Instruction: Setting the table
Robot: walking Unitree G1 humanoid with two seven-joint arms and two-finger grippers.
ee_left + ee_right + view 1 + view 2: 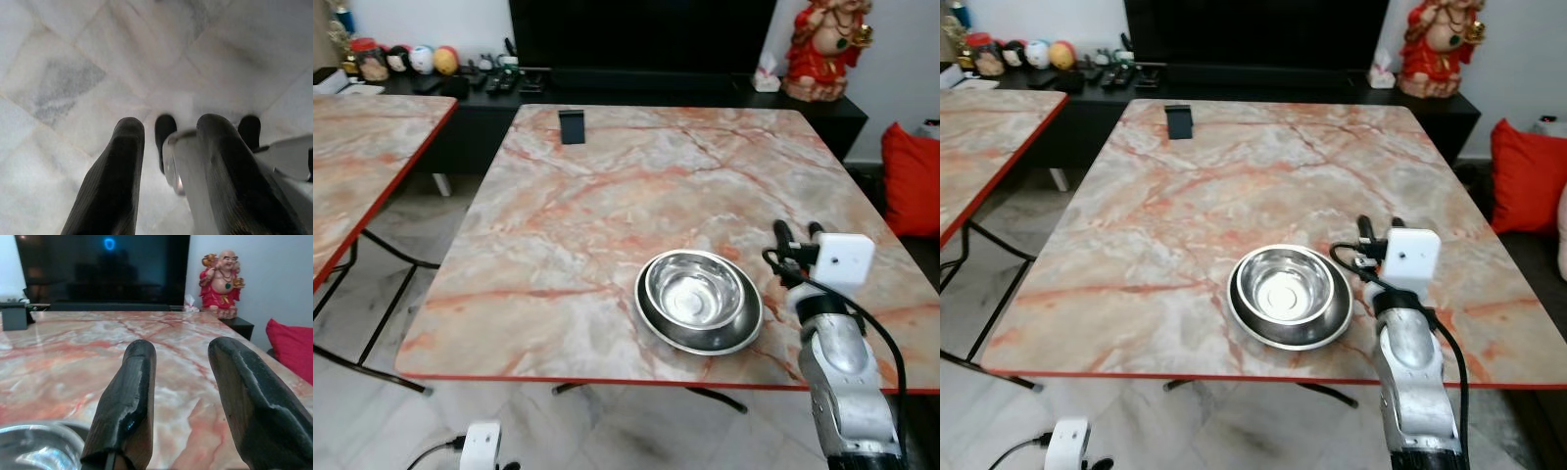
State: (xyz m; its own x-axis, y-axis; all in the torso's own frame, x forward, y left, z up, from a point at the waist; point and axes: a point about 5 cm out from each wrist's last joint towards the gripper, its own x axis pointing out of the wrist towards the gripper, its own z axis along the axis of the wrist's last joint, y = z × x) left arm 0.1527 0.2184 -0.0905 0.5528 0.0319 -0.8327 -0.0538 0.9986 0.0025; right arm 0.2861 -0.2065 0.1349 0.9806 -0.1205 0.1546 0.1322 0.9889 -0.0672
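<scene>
Two shiny steel bowls (pixel 697 294) sit nested, the smaller inside a wider one (pixel 653 323), near the front edge of the pink marble table (pixel 607 206). My right gripper (pixel 798 232) hovers just right of the bowls, a little above the tabletop, open with nothing between its black fingers (pixel 132 396). In the right wrist view the bowl rim (pixel 34 440) lies beside the fingers. My left gripper (pixel 172 125) hangs idle below the table's edge, over the floor tiles, its fingers apart.
A small black stand (pixel 572 125) sits at the table's far left. A second marble table (pixel 362 147) stands to the left with a floor gap between. A dark TV cabinet (pixel 636 93) with a red statue (pixel 824 44) is behind; a red cushion (pixel 911 176) lies right.
</scene>
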